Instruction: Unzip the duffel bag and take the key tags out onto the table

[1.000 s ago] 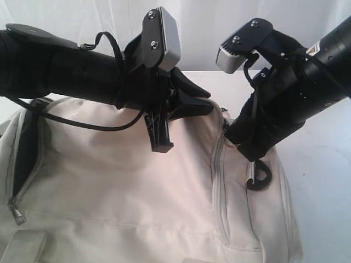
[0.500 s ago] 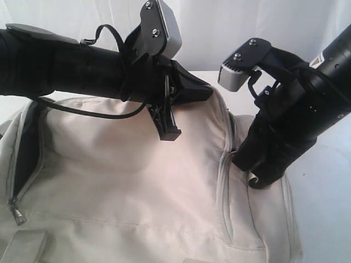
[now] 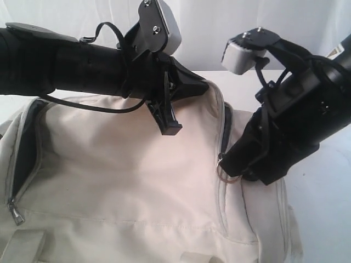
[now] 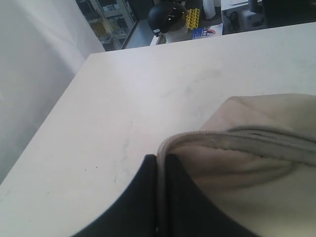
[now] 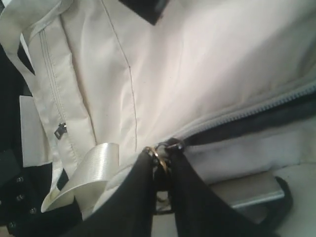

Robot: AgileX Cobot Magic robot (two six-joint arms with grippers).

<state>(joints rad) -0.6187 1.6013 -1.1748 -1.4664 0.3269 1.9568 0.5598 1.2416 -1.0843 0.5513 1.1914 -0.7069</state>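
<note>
A: Left fingers (image 4: 139,200) pinched tight on the zipper edge of the duffel bag (image 3: 120,181); and the right fingers (image 5: 131,200)?
B: Closed on the metal zipper ring (image 5: 154,154); zip parted beside them, dark lining showing; bag lies on the white tabletop (image 4: 148,89).

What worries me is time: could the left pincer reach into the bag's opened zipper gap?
Probably not yet. The left pincer is shut on a raised edge of the duffel bag, and the right pincer, shut on the zipper ring, crowds that narrow gap.
</note>
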